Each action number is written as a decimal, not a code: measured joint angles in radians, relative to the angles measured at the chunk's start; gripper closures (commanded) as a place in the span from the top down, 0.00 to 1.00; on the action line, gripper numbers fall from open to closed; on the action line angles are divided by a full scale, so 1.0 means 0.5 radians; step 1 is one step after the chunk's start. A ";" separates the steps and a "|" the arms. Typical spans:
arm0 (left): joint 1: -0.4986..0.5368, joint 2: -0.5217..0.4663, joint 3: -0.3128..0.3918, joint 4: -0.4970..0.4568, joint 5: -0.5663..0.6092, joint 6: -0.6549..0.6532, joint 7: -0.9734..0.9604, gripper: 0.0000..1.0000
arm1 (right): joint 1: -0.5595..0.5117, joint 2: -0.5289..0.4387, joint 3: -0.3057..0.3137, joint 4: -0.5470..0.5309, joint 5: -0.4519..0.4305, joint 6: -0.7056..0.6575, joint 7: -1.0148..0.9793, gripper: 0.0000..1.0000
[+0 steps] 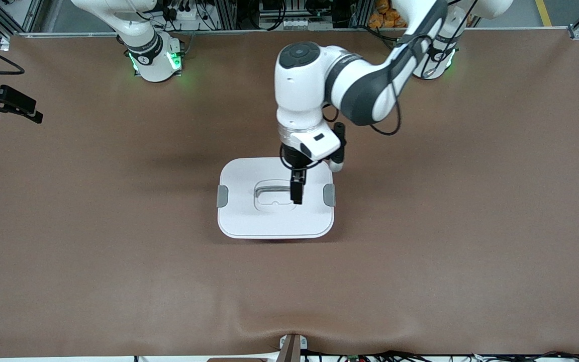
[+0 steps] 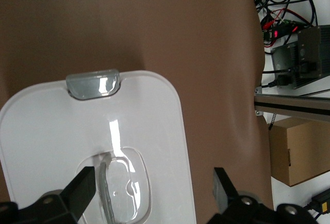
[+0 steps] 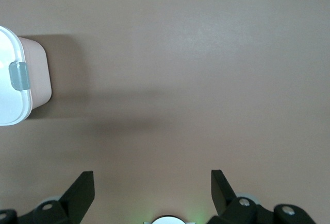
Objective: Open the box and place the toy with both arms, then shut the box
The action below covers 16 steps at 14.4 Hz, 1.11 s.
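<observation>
The box [image 1: 249, 216] stands mid-table with its white lid on, a grey clip [image 1: 222, 196] at each short end and a recessed handle [image 1: 269, 190] in the middle. My left gripper [image 1: 297, 193] hangs just over the handle, open and holding nothing. In the left wrist view its fingers [image 2: 85, 183] straddle the handle [image 2: 111, 188] and the lid's edge, with one clip [image 2: 94, 84] ahead. My right gripper [image 3: 152, 180] is open over bare table near its base, and the box's pink wall [image 3: 38, 74] shows at the frame's edge. The toy is out of view.
A black gripper [image 1: 3, 103] juts over the table at the right arm's end. Off the table, the left wrist view shows a cardboard box [image 2: 299, 152] and cabled electronics [image 2: 304, 54]. Brown tabletop surrounds the box on all sides.
</observation>
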 measured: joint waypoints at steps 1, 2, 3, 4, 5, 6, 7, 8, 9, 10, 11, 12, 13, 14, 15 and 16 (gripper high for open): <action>0.046 -0.045 0.000 0.001 -0.041 -0.048 0.128 1.00 | 0.000 0.000 0.000 0.000 0.000 -0.004 0.000 1.00; 0.092 -0.089 0.000 0.002 -0.094 -0.093 0.257 1.00 | 0.000 0.001 0.000 0.000 0.000 -0.014 0.000 1.00; 0.142 -0.133 0.001 0.002 -0.164 -0.133 0.386 1.00 | -0.001 0.001 -0.001 0.000 0.000 -0.024 0.000 1.00; 0.195 -0.177 0.001 0.003 -0.241 -0.168 0.510 1.00 | -0.002 0.002 -0.002 0.000 0.000 -0.029 0.000 1.00; 0.247 -0.217 0.001 0.003 -0.308 -0.210 0.632 1.00 | -0.004 0.002 -0.003 0.000 0.000 -0.032 0.000 1.00; 0.297 -0.254 0.000 0.003 -0.356 -0.266 0.750 1.00 | -0.005 0.003 -0.006 0.000 0.000 -0.035 0.000 1.00; 0.341 -0.286 0.000 0.003 -0.388 -0.334 0.879 1.00 | -0.006 0.004 -0.007 0.000 0.000 -0.037 0.001 1.00; 0.378 -0.314 0.000 0.002 -0.403 -0.406 1.017 1.00 | -0.006 0.005 -0.007 0.000 0.000 -0.038 0.000 1.00; 0.413 -0.339 -0.001 0.002 -0.412 -0.468 1.156 1.00 | -0.005 0.005 -0.006 0.000 0.000 -0.039 0.000 1.00; 0.448 -0.363 -0.001 0.002 -0.432 -0.511 1.286 1.00 | -0.005 0.005 -0.004 0.000 0.000 -0.039 0.000 1.00; 0.484 -0.383 -0.001 0.002 -0.469 -0.533 1.396 1.00 | -0.005 0.005 -0.004 0.000 0.000 -0.039 0.000 1.00; 0.524 -0.402 -0.001 0.002 -0.505 -0.552 1.497 1.00 | -0.005 0.005 -0.004 0.000 0.000 -0.039 0.000 1.00; 0.564 -0.418 -0.001 0.002 -0.531 -0.578 1.597 1.00 | -0.005 0.005 -0.004 0.000 0.000 -0.039 0.000 1.00; 0.602 -0.434 -0.001 0.002 -0.544 -0.620 1.706 1.00 | -0.005 0.005 -0.004 0.000 0.000 -0.039 0.000 1.00; 0.636 -0.450 -0.001 0.002 -0.563 -0.666 1.810 1.00 | -0.005 0.005 -0.004 0.001 0.000 -0.039 0.000 1.00; 0.670 -0.465 -0.002 0.002 -0.594 -0.710 1.912 1.00 | -0.005 0.005 -0.004 0.001 0.000 -0.038 0.000 1.00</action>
